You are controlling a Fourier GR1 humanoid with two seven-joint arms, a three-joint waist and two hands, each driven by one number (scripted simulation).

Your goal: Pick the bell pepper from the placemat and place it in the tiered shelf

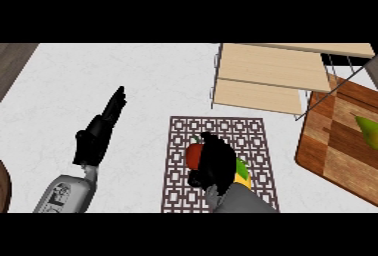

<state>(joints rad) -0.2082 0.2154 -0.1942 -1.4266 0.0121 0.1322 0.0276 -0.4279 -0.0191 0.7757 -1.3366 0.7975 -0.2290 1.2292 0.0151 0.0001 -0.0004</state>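
Note:
A bell pepper [195,155], red with green and yellow patches, lies on the patterned brown placemat [244,132] in the lower middle of the head view. My right hand [214,162] is on top of it with fingers curled round it, hiding most of it. The tiered shelf [269,75], light wood boards on thin wire legs, stands at the upper right, beyond the mat. My left hand [100,132] rests open at the left, fingers straight and pointing away, apart from everything.
A wooden cutting board [336,145] lies at the right edge with a green item [367,131] on it. A dark rounded edge [4,187] shows at the lower left. The counter [111,70] is pale marble.

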